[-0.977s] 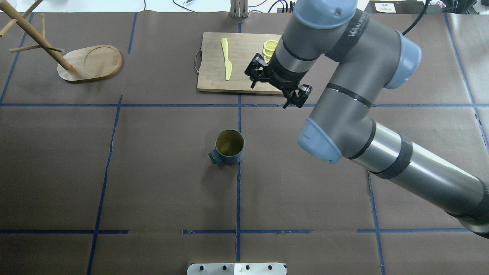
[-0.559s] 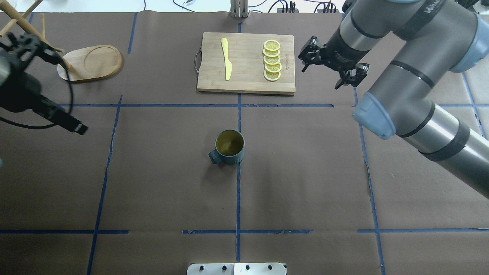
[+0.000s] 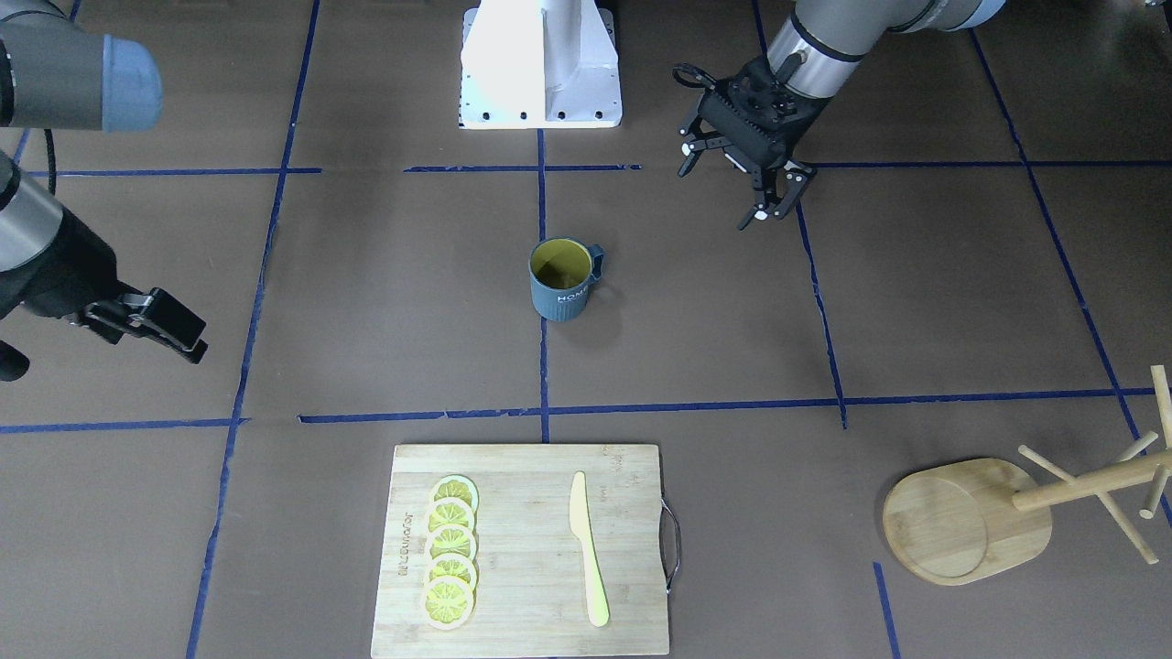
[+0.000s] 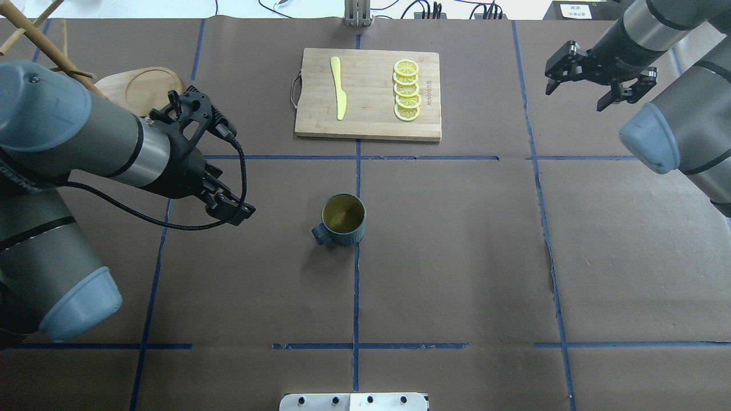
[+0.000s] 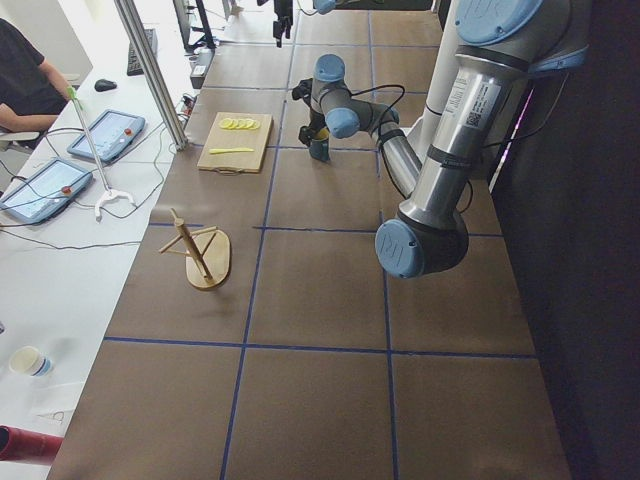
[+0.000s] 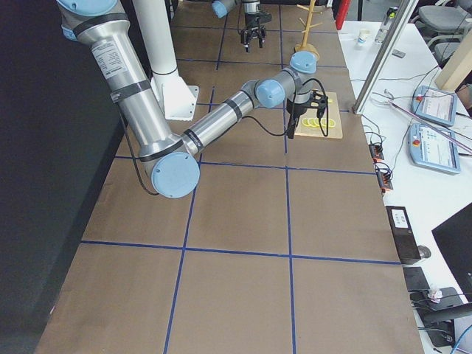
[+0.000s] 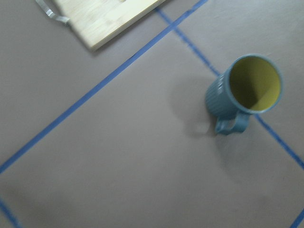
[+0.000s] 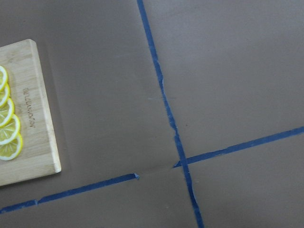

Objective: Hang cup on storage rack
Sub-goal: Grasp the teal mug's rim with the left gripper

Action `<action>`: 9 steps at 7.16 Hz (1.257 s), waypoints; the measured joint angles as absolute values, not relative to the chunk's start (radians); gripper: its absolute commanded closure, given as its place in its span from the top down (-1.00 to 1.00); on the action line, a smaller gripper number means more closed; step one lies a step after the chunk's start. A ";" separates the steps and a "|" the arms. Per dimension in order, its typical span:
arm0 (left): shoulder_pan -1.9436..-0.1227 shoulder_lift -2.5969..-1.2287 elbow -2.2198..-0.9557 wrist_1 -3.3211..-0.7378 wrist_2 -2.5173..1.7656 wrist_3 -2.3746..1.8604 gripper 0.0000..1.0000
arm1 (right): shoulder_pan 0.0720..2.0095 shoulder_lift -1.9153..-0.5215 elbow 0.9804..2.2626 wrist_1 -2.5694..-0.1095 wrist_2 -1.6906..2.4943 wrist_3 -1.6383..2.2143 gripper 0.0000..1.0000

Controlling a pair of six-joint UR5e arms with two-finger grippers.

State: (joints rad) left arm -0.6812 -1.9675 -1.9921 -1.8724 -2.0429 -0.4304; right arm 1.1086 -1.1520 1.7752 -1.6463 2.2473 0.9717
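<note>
**Cup free at mid-surface, both tools wide and empty**

Reading clock directions from the overhead view, the cup stood upright near the middle of the surface, its loop handle turned to about 8 o'clock. It looked hard and glazed. I judged it stiff, fairly weighty for its size, breakable if dropped and slick at the rim, though the ribbed wall should give the fingers some bite. Inside it looked empty. I would pinch the wall at about 2 o'clock, opposite the handle, leaving the loop free for a peg.

The left tool hung at the cup's 9 to 10 o'clock, near but apart, spread wide and holding nothing.

The surface was flat brown paper crossed by blue tape lines. At 12 o'clock lay the cutting board with a knife and lemon slices, well apart from the cup. The storage rack stood far off at 10 o'clock, pegs bare. The right tool, also wide and empty, hovered at 2 o'clock. Beyond the far edge a person sat by tablets.
</note>
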 measured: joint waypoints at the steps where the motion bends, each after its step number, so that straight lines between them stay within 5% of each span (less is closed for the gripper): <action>1: -0.656 -1.990 -1.893 -2.043 -2.038 -0.465 1.00 | 1.132 -1.171 1.767 -1.647 2.255 0.915 1.00; 4: -0.603 -2.012 -1.697 -2.327 -2.035 -0.483 1.00 | 1.155 -1.187 1.753 -1.648 2.260 0.865 1.00; 9: -0.510 -2.031 -1.632 -2.351 -2.022 -0.489 0.99 | 1.167 -1.196 1.752 -1.647 2.261 0.859 1.00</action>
State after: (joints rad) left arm -0.5097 -2.0315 -1.6318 -2.3514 -2.0220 -0.4893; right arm 1.1670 -1.1963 1.7518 -1.6470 2.2611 0.8592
